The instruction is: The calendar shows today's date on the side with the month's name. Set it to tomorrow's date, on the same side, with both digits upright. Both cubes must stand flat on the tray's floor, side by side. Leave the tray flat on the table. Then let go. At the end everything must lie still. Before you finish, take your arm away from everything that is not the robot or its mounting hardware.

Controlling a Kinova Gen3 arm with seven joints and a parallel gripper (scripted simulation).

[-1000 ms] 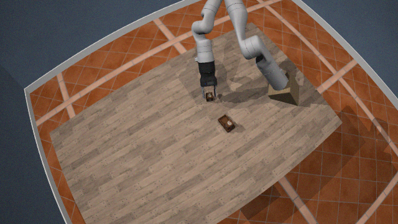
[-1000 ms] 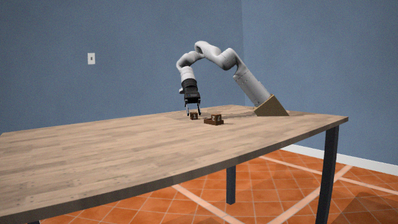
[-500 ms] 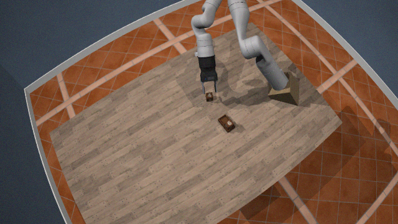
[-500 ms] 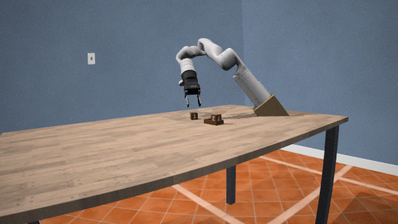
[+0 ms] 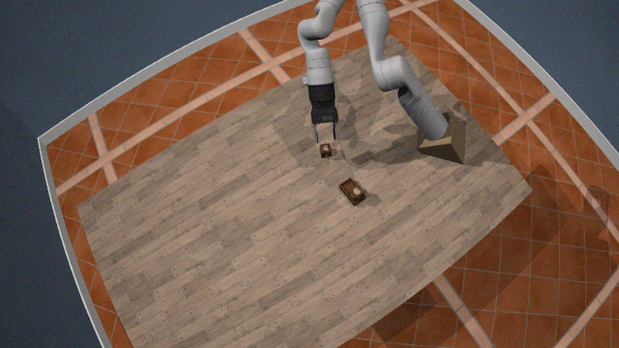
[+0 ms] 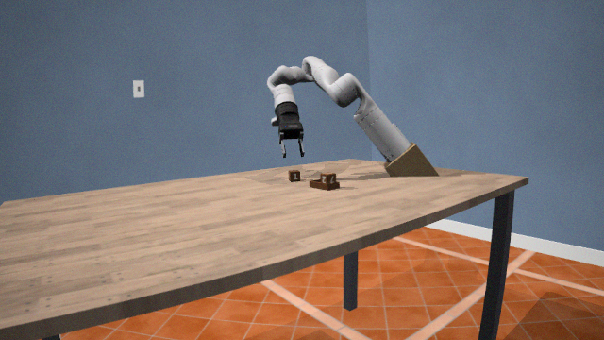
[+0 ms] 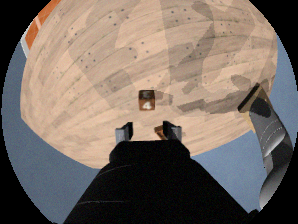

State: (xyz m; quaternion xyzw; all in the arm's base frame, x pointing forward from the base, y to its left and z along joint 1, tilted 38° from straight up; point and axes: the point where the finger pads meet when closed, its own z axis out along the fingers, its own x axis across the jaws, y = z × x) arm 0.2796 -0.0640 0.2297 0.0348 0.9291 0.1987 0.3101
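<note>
A small brown wooden tray (image 5: 349,188) lies flat on the table and holds one brown cube (image 5: 357,191) at its right end; the cube's top shows a 6. In the side view the tray (image 6: 325,184) holds that cube (image 6: 327,178). A second brown cube (image 5: 325,150) stands alone on the table, apart from the tray, and shows a 1 in the side view (image 6: 294,176). It also shows in the wrist view (image 7: 147,100). My gripper (image 5: 325,139) hangs open and empty well above this loose cube, as the side view (image 6: 293,154) shows. In the wrist view the fingers are spread.
The arm's tan wedge base (image 5: 447,135) stands on the table at the back right, behind the tray. The table's edges are far from the cubes.
</note>
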